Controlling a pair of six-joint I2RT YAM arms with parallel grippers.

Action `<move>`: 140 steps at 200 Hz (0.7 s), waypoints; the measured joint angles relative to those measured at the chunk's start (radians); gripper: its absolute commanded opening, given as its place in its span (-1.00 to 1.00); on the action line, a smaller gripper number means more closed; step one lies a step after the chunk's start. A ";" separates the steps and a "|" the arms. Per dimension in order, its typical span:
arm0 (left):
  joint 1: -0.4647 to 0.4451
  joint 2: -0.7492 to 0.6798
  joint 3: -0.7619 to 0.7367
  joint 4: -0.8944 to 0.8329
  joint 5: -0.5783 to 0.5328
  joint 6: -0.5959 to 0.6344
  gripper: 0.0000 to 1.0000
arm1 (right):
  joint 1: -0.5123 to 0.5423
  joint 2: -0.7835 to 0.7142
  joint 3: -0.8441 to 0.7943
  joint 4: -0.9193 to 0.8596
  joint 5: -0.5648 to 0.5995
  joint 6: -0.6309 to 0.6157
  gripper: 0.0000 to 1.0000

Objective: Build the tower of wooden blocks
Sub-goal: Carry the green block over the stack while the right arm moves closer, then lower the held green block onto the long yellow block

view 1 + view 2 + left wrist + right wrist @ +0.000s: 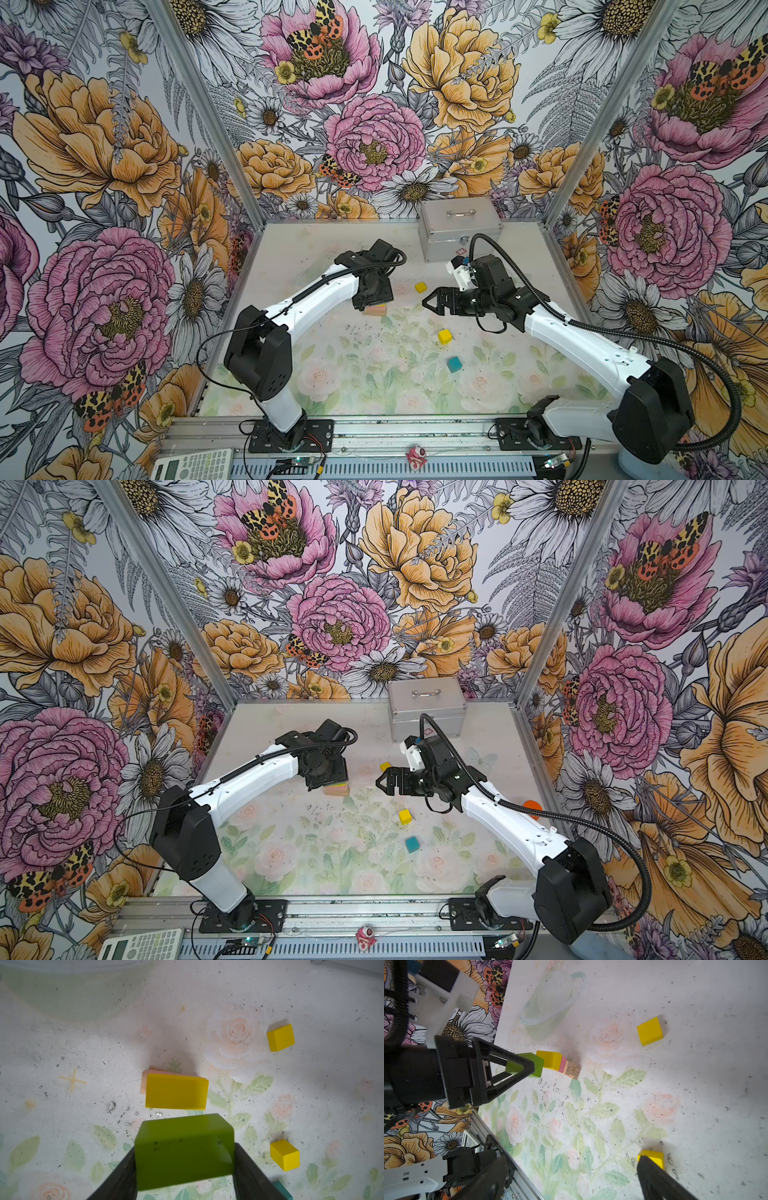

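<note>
The left tool (185,1167) pinches a green wooden bar (182,1138) just over the tower. There a flat yellow wooden slab (176,1094) lies on a pink wooden slab (562,1064) atop three number-marked tan wooden bars (572,1069) on the table (332,257). Whether bar and slab touch cannot be told. The right tool (428,300) hangs spread wide, gripping nothing, between a far yellow cube (420,286) and a near yellow cube (444,336), with the teal cube (454,364) nearer the front.

Robotics lab cell: floral-print panels (104,166) on aluminium posts (205,108); arm bases (291,434) bolted to slotted rail (415,432), bottom of frame.
</note>
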 measured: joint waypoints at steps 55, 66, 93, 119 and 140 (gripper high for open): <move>0.005 0.026 0.000 0.002 0.001 0.016 0.01 | -0.015 0.000 0.000 0.000 -0.002 0.000 0.99; 0.007 0.026 0.000 0.002 0.001 0.018 0.01 | -0.015 0.000 0.000 0.000 -0.002 0.000 0.99; 0.018 0.026 0.001 0.002 0.002 0.022 0.01 | -0.017 0.000 0.000 0.000 -0.002 0.000 0.99; 0.025 0.026 0.001 0.003 0.004 0.022 0.01 | -0.021 0.000 0.000 0.000 -0.003 0.000 0.99; 0.025 0.028 0.001 0.013 0.004 0.025 0.01 | -0.026 0.000 0.000 0.000 -0.003 0.000 0.99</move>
